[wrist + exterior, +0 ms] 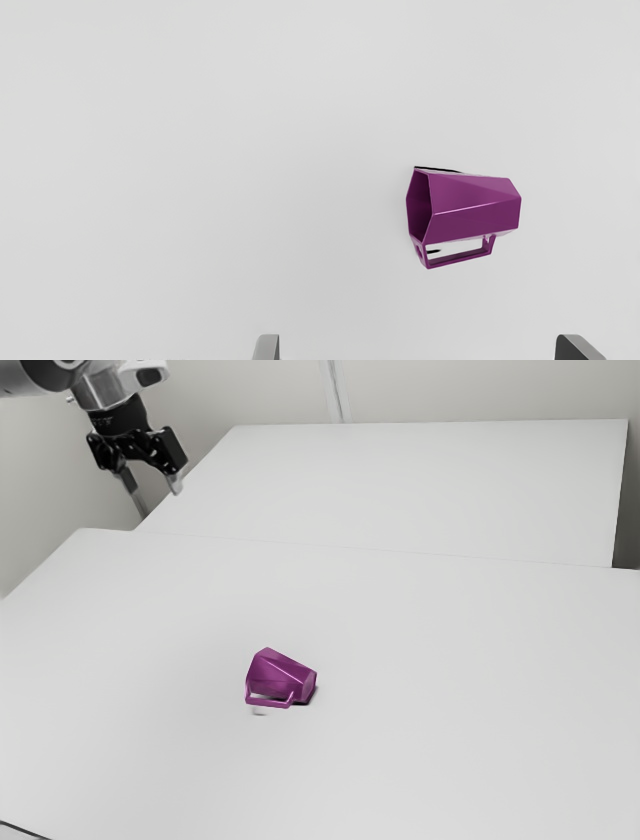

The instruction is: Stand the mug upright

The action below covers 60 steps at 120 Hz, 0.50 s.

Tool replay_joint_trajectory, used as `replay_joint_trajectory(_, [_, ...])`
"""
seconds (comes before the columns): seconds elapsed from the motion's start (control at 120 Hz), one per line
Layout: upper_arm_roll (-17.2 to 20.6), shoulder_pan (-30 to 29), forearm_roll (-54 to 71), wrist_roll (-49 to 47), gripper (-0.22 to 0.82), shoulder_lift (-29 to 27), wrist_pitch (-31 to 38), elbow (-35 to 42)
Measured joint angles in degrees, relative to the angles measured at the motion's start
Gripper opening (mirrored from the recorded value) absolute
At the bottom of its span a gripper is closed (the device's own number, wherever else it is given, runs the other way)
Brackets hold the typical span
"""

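A robot's gripper [153,486] is hanging above the far edge of a white table [450,730], its two fingers standing wide apart, gripping and touching nothing. Well apart from it, a purple mug [280,677] is lying on its side on the tabletop, its mouth facing the exterior view's left, its handle [460,258] jutting out on the side nearer the fingertips.

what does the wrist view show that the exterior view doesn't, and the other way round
Wrist view's own: a look into the mouth of the mug, and the gripper from close by, fingers apart.

Exterior view's own: the arm at the upper left, well away from the mug, and a second white surface beyond the table.

Shared: the purple mug lying on its side on the table, with its handle.
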State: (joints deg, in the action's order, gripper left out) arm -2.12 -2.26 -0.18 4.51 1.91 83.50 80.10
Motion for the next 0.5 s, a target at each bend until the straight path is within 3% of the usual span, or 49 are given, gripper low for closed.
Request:
replay_joint_trajectory(0.167, [-0.5,-1.1,-3.6,0.4,0.60,-1.0,-0.4,4.5])
replay_joint_trajectory(0.35, [-10.8,6.3,-20.9,4.3,0.60,-1.4,5.1,23.1])
replay_joint_trajectory(0.5, [-13.7,6.3,-35.8,11.8,0.60,-1.0,11.2,35.0])
